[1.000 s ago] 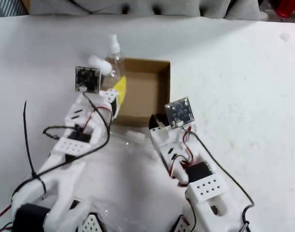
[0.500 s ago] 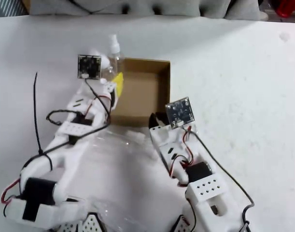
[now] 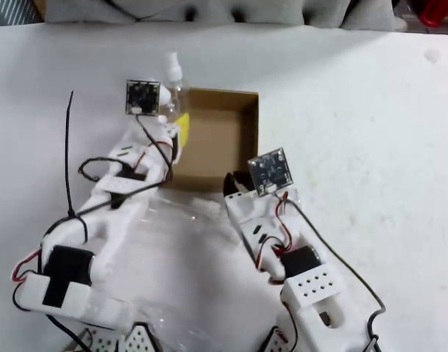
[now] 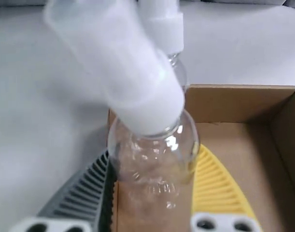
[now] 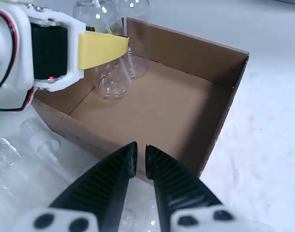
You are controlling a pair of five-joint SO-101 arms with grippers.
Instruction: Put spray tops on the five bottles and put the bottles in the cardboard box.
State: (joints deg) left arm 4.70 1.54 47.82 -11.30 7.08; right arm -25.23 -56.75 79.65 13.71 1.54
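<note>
High view: left gripper (image 3: 174, 128) sits at the cardboard box's (image 3: 224, 139) left wall; left wrist view: its jaws clamp an upright clear bottle (image 4: 151, 169), white spray top (image 4: 123, 72) toward camera, embossing unreadable; right wrist view: bottle base inside box corner, right gripper (image 5: 138, 153) nearly closed, empty, above near wall.

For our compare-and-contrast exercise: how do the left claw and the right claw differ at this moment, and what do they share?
The left claw has one grey and one yellow finger; the right claw has black ones. The left claw grips a clear bottle; the right claw holds nothing, its fingers nearly together. Both are at the edge of the cardboard box.
</note>
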